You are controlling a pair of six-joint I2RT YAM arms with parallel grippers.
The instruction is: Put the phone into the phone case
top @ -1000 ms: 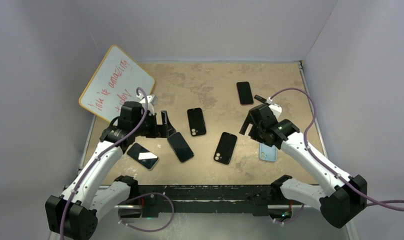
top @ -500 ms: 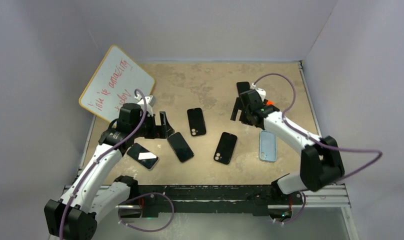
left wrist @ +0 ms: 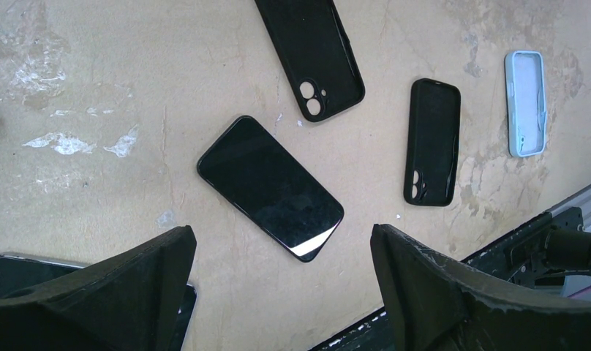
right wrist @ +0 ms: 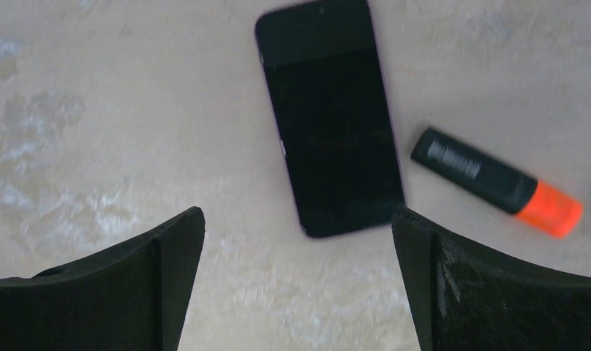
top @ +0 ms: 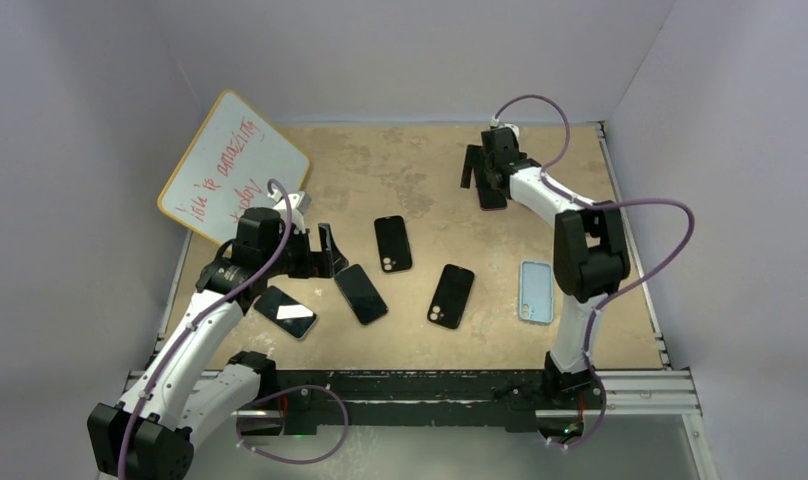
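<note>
A black phone (top: 361, 293) lies screen up near the table's front left; in the left wrist view (left wrist: 270, 188) it is just ahead of my open, empty left gripper (top: 325, 250) (left wrist: 281, 292). Two black phone cases (top: 392, 243) (top: 451, 296) lie open side up mid-table, and both show in the left wrist view (left wrist: 311, 51) (left wrist: 431, 141). A light blue case (top: 537, 291) (left wrist: 526, 102) lies at the right. My right gripper (top: 477, 170) (right wrist: 298, 278) is open and empty above a second black phone (top: 492, 200) (right wrist: 329, 117) at the back.
A third phone (top: 285, 312) with a reflective screen lies at the front left, below my left gripper. A whiteboard (top: 233, 165) with red writing leans at the back left. A black marker with an orange cap (right wrist: 497, 181) lies right of the far phone.
My right arm has swung from the light blue case at the front right to the back, and now hovers over the far black phone. The left arm has barely moved.
</note>
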